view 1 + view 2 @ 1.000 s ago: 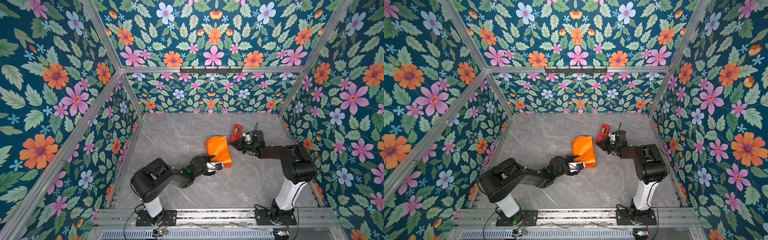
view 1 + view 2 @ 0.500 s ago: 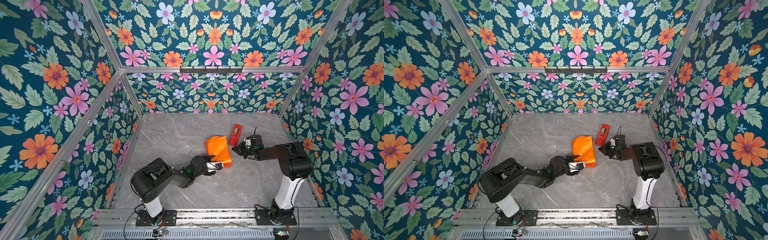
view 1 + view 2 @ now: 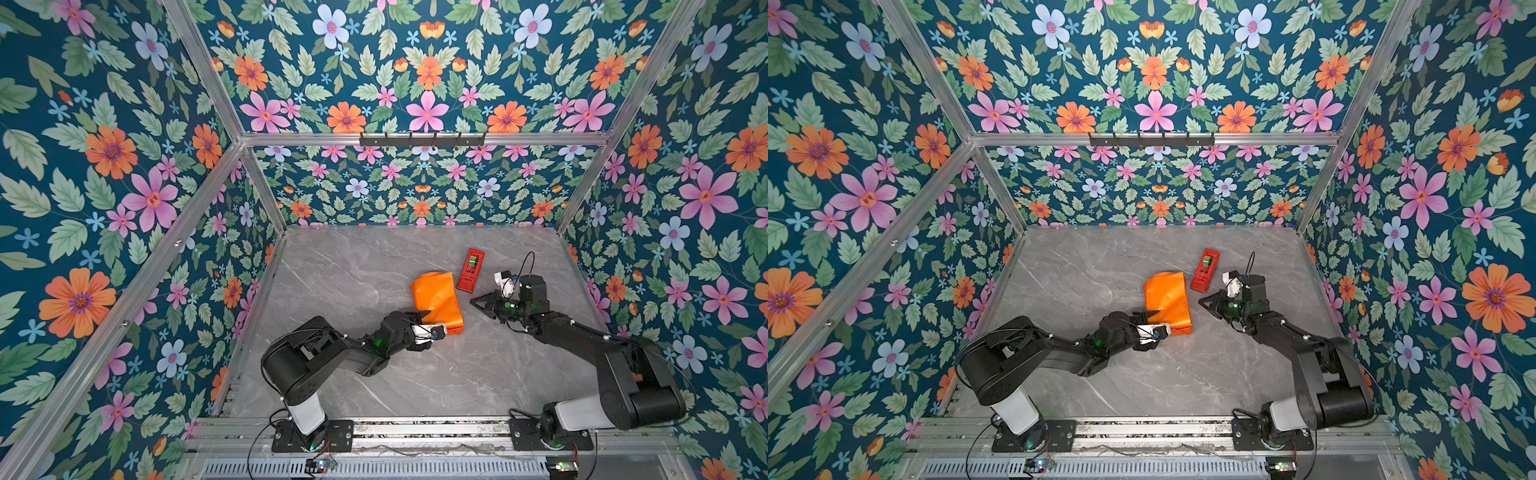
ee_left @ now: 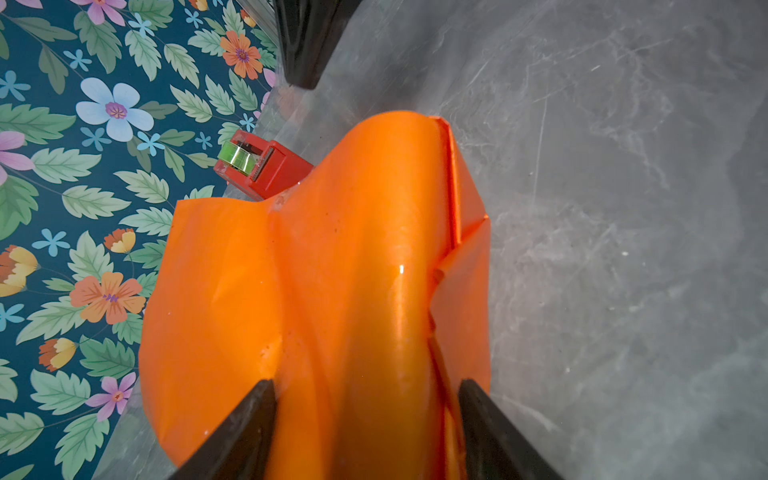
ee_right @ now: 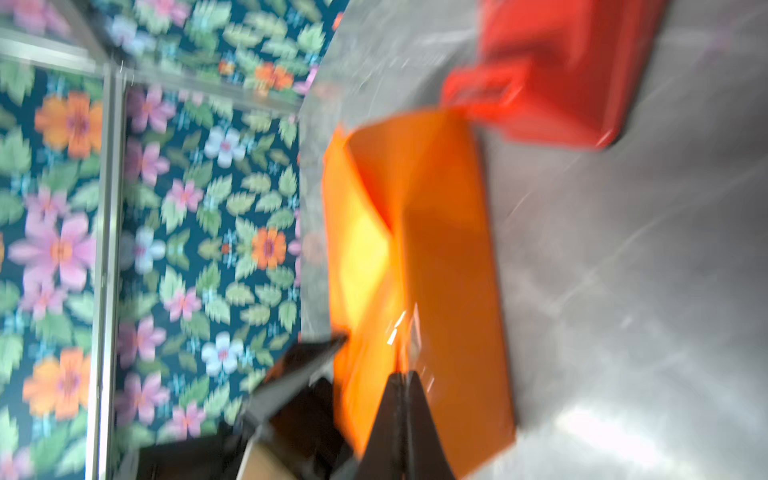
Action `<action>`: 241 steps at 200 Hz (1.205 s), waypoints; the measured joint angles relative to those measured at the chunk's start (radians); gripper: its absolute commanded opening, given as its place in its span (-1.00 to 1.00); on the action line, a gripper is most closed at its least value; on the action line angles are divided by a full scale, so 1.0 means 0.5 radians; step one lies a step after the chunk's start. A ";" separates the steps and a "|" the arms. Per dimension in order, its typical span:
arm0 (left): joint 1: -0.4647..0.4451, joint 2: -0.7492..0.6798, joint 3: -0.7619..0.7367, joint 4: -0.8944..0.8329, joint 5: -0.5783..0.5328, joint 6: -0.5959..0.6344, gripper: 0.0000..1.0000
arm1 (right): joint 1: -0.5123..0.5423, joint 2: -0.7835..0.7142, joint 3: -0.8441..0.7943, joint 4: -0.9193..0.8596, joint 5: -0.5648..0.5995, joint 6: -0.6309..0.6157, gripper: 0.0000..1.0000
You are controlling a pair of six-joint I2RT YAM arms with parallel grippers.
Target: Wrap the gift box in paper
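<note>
The orange paper (image 3: 436,297) (image 3: 1167,297) lies folded into a bulging bundle mid-table; the gift box is hidden. My left gripper (image 3: 428,324) (image 3: 1156,320) sits at the bundle's near end. In the left wrist view its jaws (image 4: 365,386) press on both sides of the paper's (image 4: 332,270) raised ridge. My right gripper (image 3: 473,301) (image 3: 1202,300) is shut and points at the bundle's right side, a short gap away. The blurred right wrist view shows its tip (image 5: 401,376) in front of the paper (image 5: 440,257), with faint clear glints there. I cannot tell if it holds anything.
A red tape dispenser (image 3: 471,270) (image 3: 1205,270) (image 4: 262,170) (image 5: 552,75) with a green roll lies just behind and right of the bundle. The grey marble table (image 3: 415,386) is enclosed by floral walls on three sides, with the arm bases along the front rail.
My right gripper has drawn back from the tape dispenser toward the front and now points at the bundle's right side. The left arm and the paper have not moved.
</note>
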 measured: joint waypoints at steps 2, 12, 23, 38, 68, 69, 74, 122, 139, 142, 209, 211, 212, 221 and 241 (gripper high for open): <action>0.000 0.000 0.000 0.000 0.001 0.000 0.40 | 0.008 -0.021 -0.006 -0.016 -0.003 -0.014 -1.00; 0.000 0.000 0.000 0.000 0.001 0.000 0.39 | 0.076 -0.181 -0.043 -0.126 -0.021 -0.116 -1.00; 0.000 0.000 0.000 0.000 0.001 0.000 0.39 | 0.146 -0.332 -0.075 -0.203 -0.042 -0.215 -1.00; 0.000 0.000 0.000 -0.001 0.001 0.000 0.39 | 0.217 -0.478 -0.124 -0.266 -0.076 -0.314 -1.00; 0.000 -0.001 0.000 -0.001 0.001 0.000 0.39 | 0.410 -0.539 -0.185 -0.307 -0.115 -0.440 -1.00; 0.000 -0.001 0.000 -0.001 0.001 0.000 0.40 | 0.414 -0.537 -0.185 -0.307 -0.116 -0.444 -1.00; 0.000 -0.002 0.000 -0.002 0.001 0.000 0.39 | 0.436 -0.519 -0.185 -0.303 -0.117 -0.465 -1.00; 0.000 -0.009 0.000 -0.011 0.001 -0.005 0.39 | 0.604 -0.264 -0.182 -0.169 -0.121 -0.555 -1.00; 0.000 -0.009 0.000 -0.011 0.002 -0.006 0.39 | 0.636 -0.172 -0.179 -0.107 -0.111 -0.562 -1.00; 0.000 -0.009 0.000 -0.011 0.002 -0.006 0.39 | 0.645 -0.158 -0.177 -0.094 -0.109 -0.562 -1.00; 0.002 -0.011 -0.002 -0.010 0.002 -0.006 0.39 | 0.719 0.079 -0.160 0.140 0.008 -0.562 -1.00; 0.002 -0.011 -0.002 -0.010 0.002 -0.006 0.39 | 0.719 0.082 -0.160 0.143 0.011 -0.562 -1.00; 0.002 -0.011 -0.002 -0.010 0.002 -0.006 0.39 | 0.719 0.083 -0.160 0.144 0.012 -0.562 -1.00; 0.002 -0.011 -0.002 -0.010 0.002 -0.006 0.39 | 0.720 0.101 -0.158 0.162 0.023 -0.561 -1.00; 0.002 -0.011 -0.002 -0.010 0.002 -0.006 0.39 | 0.726 0.126 -0.156 0.197 0.043 -0.559 -1.00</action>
